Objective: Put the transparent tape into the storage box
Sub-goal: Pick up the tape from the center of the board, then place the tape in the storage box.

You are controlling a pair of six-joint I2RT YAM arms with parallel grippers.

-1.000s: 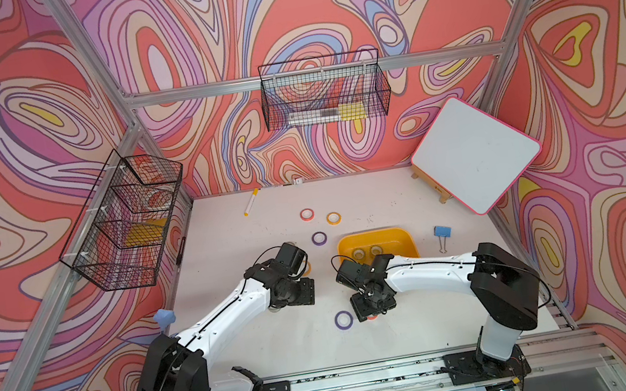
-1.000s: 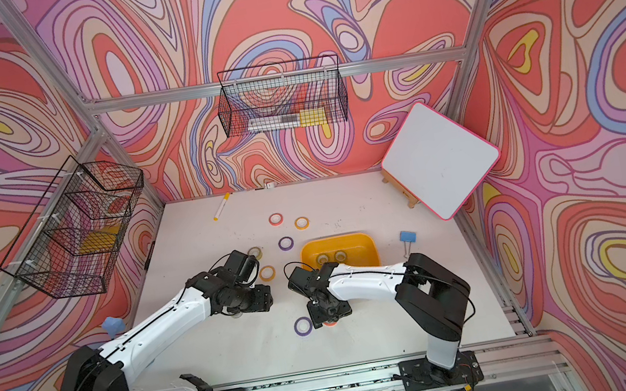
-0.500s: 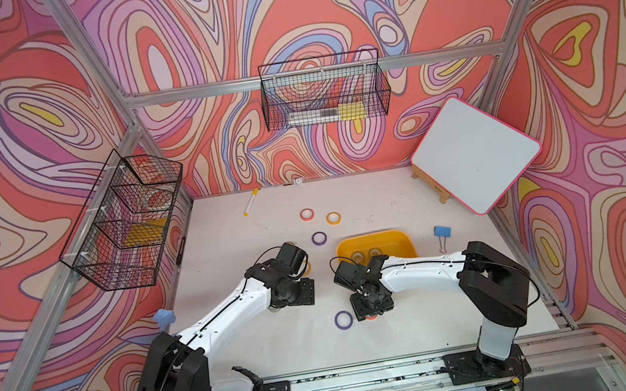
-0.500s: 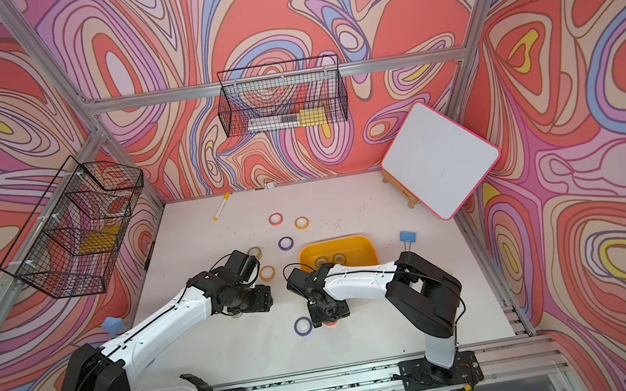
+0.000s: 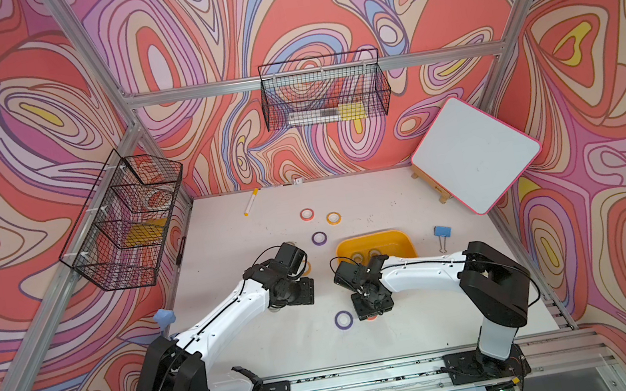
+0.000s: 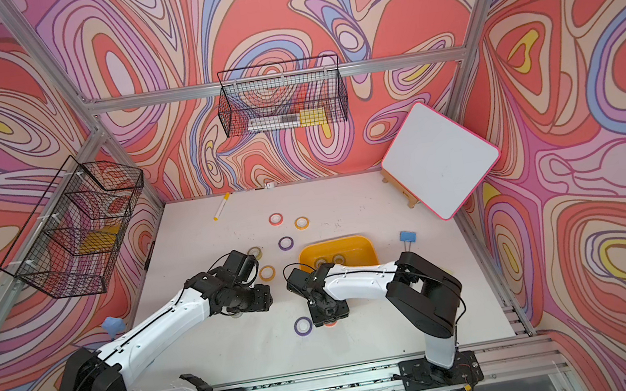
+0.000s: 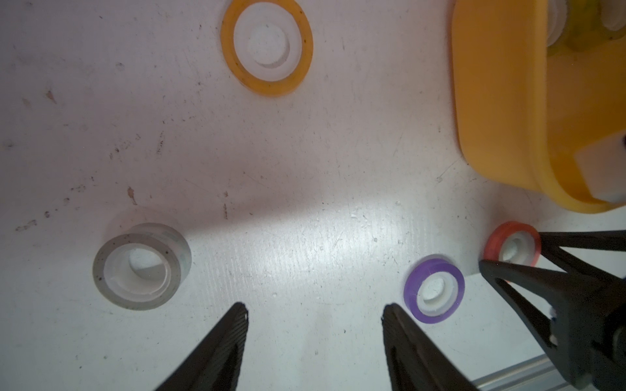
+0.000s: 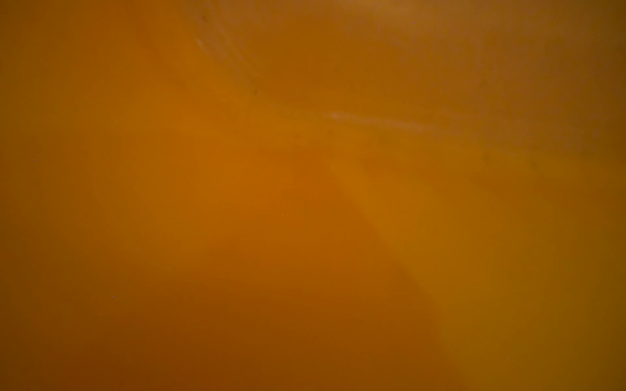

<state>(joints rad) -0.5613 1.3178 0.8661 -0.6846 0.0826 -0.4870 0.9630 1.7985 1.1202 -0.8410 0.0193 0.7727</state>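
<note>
The transparent tape [image 7: 142, 266] lies flat on the white table in the left wrist view, off to one side of my left gripper [image 7: 315, 311]. That gripper hangs open over bare table, holding nothing. The storage box [image 5: 402, 244] is a yellow-orange tray with two clear rolls [image 5: 356, 258] inside. My right gripper [image 5: 372, 313] points down in front of the box. Its fingers [image 7: 508, 274] straddle a red tape roll [image 7: 513, 248], and I cannot see whether they touch it. The right wrist view is only an orange blur.
A purple roll [image 5: 344, 320] lies beside the red one, and an orange roll [image 7: 267, 47] lies near the left wrist. Further back are a purple roll [image 5: 319, 238], a pink roll [image 5: 307, 214] and an orange roll [image 5: 333, 218]. There are also a blue binder clip [image 5: 442, 231], a whiteboard [image 5: 473, 153], a marker [image 5: 251, 202] and wire baskets [image 5: 126, 224].
The right arm's elbow has swung a little to the left while its gripper stays over the red roll. The left arm has not moved.
</note>
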